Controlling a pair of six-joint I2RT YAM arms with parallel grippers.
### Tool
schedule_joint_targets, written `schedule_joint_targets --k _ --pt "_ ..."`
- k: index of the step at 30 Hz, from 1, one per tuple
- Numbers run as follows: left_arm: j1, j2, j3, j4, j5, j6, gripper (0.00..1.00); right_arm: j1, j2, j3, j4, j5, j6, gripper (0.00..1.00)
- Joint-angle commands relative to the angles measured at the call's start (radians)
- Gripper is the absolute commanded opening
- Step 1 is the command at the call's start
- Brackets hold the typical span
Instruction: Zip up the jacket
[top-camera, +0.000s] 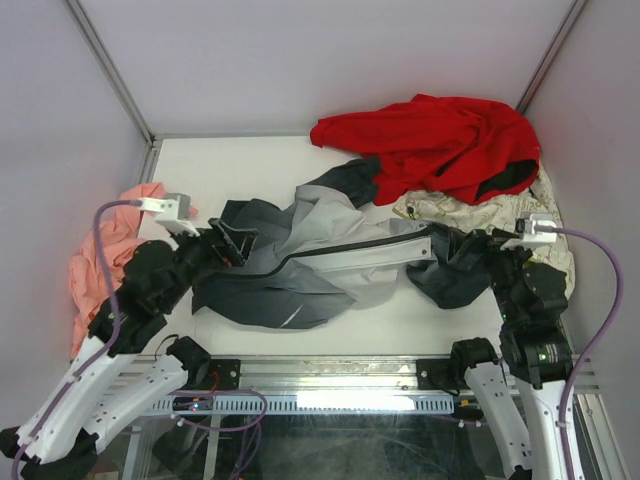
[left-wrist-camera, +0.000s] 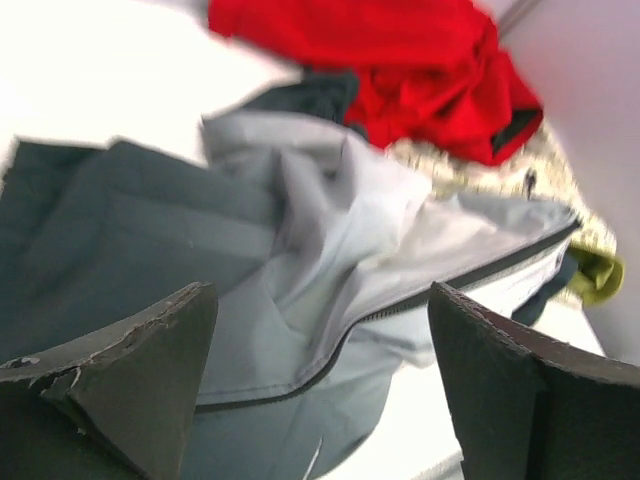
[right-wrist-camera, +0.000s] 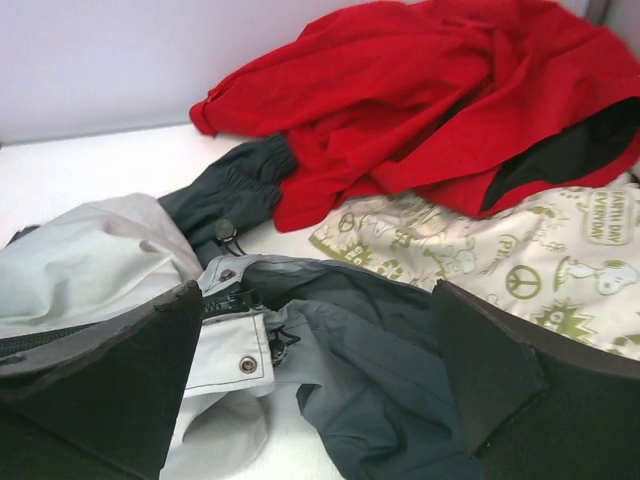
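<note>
Taking 12 o'clock as away from the arms, the jacket (top-camera: 320, 265) lies across the middle of the table (top-camera: 250, 165), spread from 9 to 3 o'clock. Its zipper (top-camera: 340, 250) runs from about 8 toward 2 o'clock. A heaped garment (top-camera: 430, 145) sits at 1 o'clock, behind the jacket and overlapping a printed cloth (top-camera: 470, 212) at 2 o'clock. Another garment (top-camera: 100, 260) lies at 9 o'clock, seemingly draped over the table's left edge.

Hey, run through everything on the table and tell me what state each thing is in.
jacket: crumpled, not held
zipper: closure unclear
red garment: heaped, far right corner
cream patterned cloth: partly under the red garment
pink cloth: bunched at the left side
left pincer: open, empty
right pincer: open, empty
</note>
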Motion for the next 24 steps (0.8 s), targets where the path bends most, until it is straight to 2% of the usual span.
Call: schedule_joint_targets --k 1,2,3,11,24 --pt "0.003 -0.109 0.052 0.055 -0.156 0.133 0.93 -0.003 -0.072 0.026 -0.009 0.135 -0.010 0.99" --pt "0.004 -0.136 0.044 0.076 -0.178 0.155 0.98 -0.003 -0.089 0.018 -0.007 0.173 0.001 0.99" --pt "0.003 -0.168 0.033 0.102 -0.200 0.177 0.99 -0.003 -0.106 0.011 -0.007 0.202 0.011 0.99" --pt "0.004 -0.399 -0.167 0.291 -0.340 0.238 0.99 -0.003 -0.245 -0.079 0.052 0.256 0.051 0.99" --pt "0.018 -0.380 -0.175 0.255 -0.353 0.241 0.99 -0.003 -0.304 -0.093 0.056 0.314 0.061 0.99"
